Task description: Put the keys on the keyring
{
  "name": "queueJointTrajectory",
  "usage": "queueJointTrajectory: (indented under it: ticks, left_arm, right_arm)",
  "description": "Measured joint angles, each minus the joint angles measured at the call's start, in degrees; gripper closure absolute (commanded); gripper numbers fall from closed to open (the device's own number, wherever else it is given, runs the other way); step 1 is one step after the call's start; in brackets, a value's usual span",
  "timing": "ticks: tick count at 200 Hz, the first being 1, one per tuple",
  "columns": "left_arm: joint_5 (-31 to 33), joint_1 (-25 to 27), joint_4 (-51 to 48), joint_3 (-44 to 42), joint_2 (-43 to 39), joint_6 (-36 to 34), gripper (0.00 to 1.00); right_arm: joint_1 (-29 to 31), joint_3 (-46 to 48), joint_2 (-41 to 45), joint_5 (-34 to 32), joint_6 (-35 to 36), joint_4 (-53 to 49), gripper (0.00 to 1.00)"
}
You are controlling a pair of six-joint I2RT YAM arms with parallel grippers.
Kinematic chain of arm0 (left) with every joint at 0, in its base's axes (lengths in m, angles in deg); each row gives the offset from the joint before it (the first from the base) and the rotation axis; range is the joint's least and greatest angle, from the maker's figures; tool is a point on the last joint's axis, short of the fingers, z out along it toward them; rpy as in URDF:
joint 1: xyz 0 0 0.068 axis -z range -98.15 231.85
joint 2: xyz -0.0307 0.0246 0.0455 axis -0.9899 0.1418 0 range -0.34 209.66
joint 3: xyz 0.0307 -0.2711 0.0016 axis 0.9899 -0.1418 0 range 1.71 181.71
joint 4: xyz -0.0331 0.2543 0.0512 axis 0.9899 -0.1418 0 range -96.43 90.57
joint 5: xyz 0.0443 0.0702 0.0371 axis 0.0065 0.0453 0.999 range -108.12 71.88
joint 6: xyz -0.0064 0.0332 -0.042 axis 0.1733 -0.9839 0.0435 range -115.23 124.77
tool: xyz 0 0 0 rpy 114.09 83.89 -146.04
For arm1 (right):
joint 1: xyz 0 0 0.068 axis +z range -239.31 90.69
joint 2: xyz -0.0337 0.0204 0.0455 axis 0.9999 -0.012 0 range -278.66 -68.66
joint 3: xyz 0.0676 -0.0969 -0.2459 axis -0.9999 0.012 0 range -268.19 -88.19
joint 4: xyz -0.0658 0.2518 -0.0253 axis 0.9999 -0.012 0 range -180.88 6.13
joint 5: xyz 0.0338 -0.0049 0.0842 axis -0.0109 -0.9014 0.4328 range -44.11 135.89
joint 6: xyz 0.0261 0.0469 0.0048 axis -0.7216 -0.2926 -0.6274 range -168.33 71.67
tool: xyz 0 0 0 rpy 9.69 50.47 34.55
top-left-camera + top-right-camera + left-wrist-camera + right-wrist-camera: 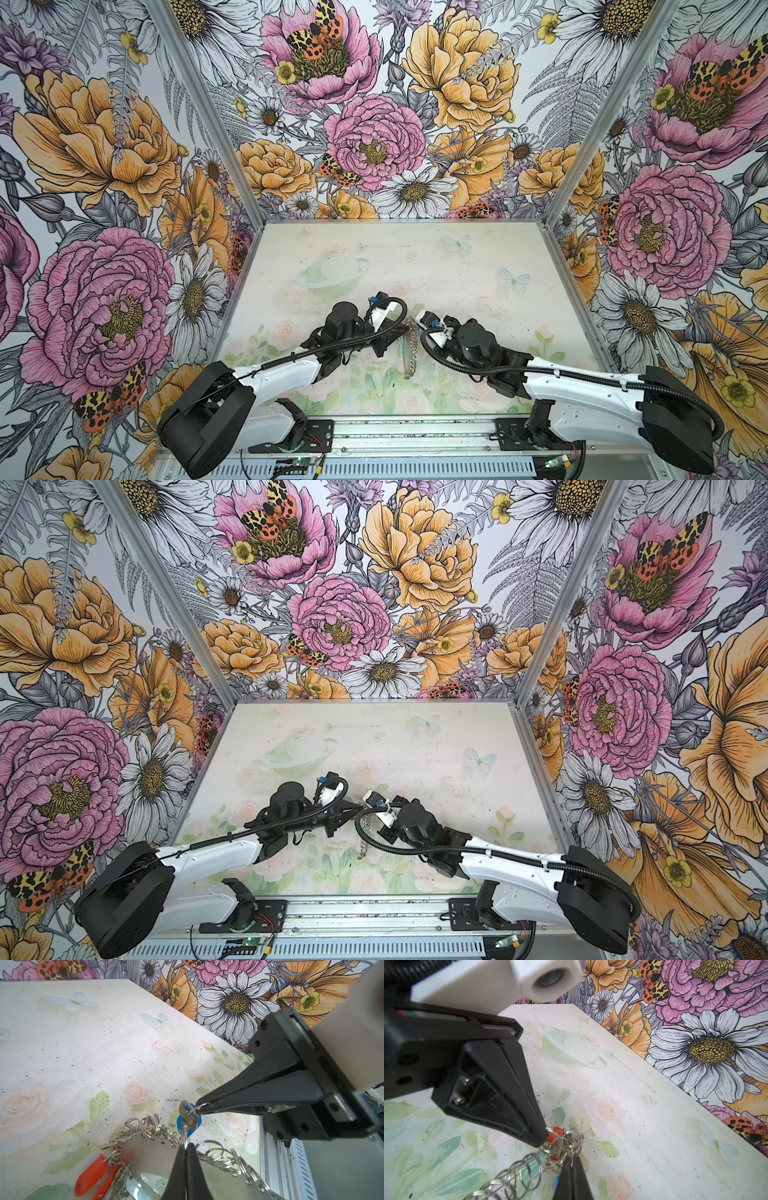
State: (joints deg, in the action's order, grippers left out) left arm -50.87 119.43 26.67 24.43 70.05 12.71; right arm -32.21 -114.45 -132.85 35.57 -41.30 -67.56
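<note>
- The left gripper (185, 1147) sat at the bottom centre of its wrist view, jaws pressed together with no gap, pinched on a silver loop at the rim of the keyring (149, 1153)
- The blade tip of a silver key (188, 1114) ended right at those closed tips
- The right gripper (197, 1108) pointed in from the right of that frame, jaws likewise fully closed, nipping a thin wire ring threaded through the silver key's head; a blue tag (199, 1123) lay just behind the key
- The keyring filled the lower part of the left wrist frame as a flat grey plate edged with silver loops; more of the keys (92, 1175), two red-orange tags, hung at its lower left
- In the right wrist view the left gripper (543, 1142) slanted from the upper left to a cluster of rings in the lower middle, and the right gripper (572, 1157) met the same cluster from the bottom edge
- In both top views the keyring (406, 353) (364, 848) hung edge-on, chain-like, in the lower middle between the two arms, over the pale flowered table (457, 266); whether its lower end touched the table could not be told
</note>
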Motion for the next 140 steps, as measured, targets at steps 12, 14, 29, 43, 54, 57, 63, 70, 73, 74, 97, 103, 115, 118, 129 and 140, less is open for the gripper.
queueJointTrajectory:
  ticks: [12, 14, 29, 43, 54, 57, 63, 70, 73, 74, 97, 103, 115, 118, 129, 140]
  left_arm:
    - [-0.1, 0.0, -0.2, 0.2, 0.0, 0.3, 1.00]
    - [-0.1, 0.0, -0.3, 0.2, 0.0, 0.3, 1.00]
    - [-0.2, 0.0, -0.3, 0.6, 0.0, 0.6, 1.00]
    - [-0.3, 0.0, -0.3, 0.9, 0.0, 0.8, 1.00]
    - [-0.5, 0.0, -0.3, 0.9, 0.0, 0.8, 1.00]
    - [-0.6, 0.0, -0.3, 0.9, 0.0, 0.8, 1.00]
    - [-0.8, 0.0, -0.4, 0.9, 0.0, 0.8, 1.00]
    - [-0.9, 0.0, -0.4, 0.9, 0.0, 0.8, 1.00]
    - [-1.0, 0.0, -0.4, 0.9, 0.0, 0.8, 1.00]
    - [-1.0, 0.0, -0.4, 0.9, 0.0, 0.8, 1.00]
    - [-1.3, 0.0, -0.4, 0.9, 0.0, 0.8, 1.00]
    - [-1.3, 0.0, -0.4, 0.9, 0.0, 0.8, 1.00]
    - [-1.4, 0.0, -0.4, 0.9, 0.1, 0.8, 1.00]
    - [-1.4, 0.0, -0.4, 0.9, 0.2, 0.8, 1.00]
    - [-1.4, 0.0, -0.4, 1.0, 0.3, 0.8, 1.00]
    - [-1.4, 0.0, -0.4, 1.0, 0.5, 0.8, 1.00]
  right_arm:
    - [0.0, 0.0, -0.1, 0.0, 0.0, 0.2, 1.00]
    - [0.0, 0.0, -0.2, 0.0, 0.0, 0.3, 1.00]
    - [0.1, 0.0, -0.2, 0.0, 0.0, 0.3, 1.00]
    - [0.1, 0.0, -0.3, 0.0, 0.0, 0.3, 1.00]
    - [0.1, 0.0, -0.5, 0.0, 0.0, 0.3, 1.00]
    - [0.1, 0.0, -0.5, 0.0, 0.1, 0.3, 1.00]
    - [0.1, 0.0, -0.5, 0.0, 0.1, 0.3, 1.00]
    - [0.1, 0.0, -0.5, 0.0, 0.1, 0.3, 1.00]
    - [0.1, 0.0, -0.5, 0.0, 0.2, 0.3, 1.00]
    - [0.1, 0.0, -0.5, 0.0, 0.2, 0.3, 1.00]
    - [0.1, 0.0, -0.5, 0.0, 0.1, 0.3, 1.00]
    - [0.1, 0.0, -0.5, 0.1, 0.2, 0.3, 1.00]
    - [0.3, 0.0, -0.5, 0.1, 0.2, 0.3, 1.00]
    - [0.4, 0.0, -0.5, 0.1, 0.2, 0.3, 1.00]
    - [0.5, 0.0, -0.5, 0.1, 0.2, 0.3, 1.00]
    - [0.5, 0.0, -0.7, 0.1, 0.2, 0.3, 1.00]
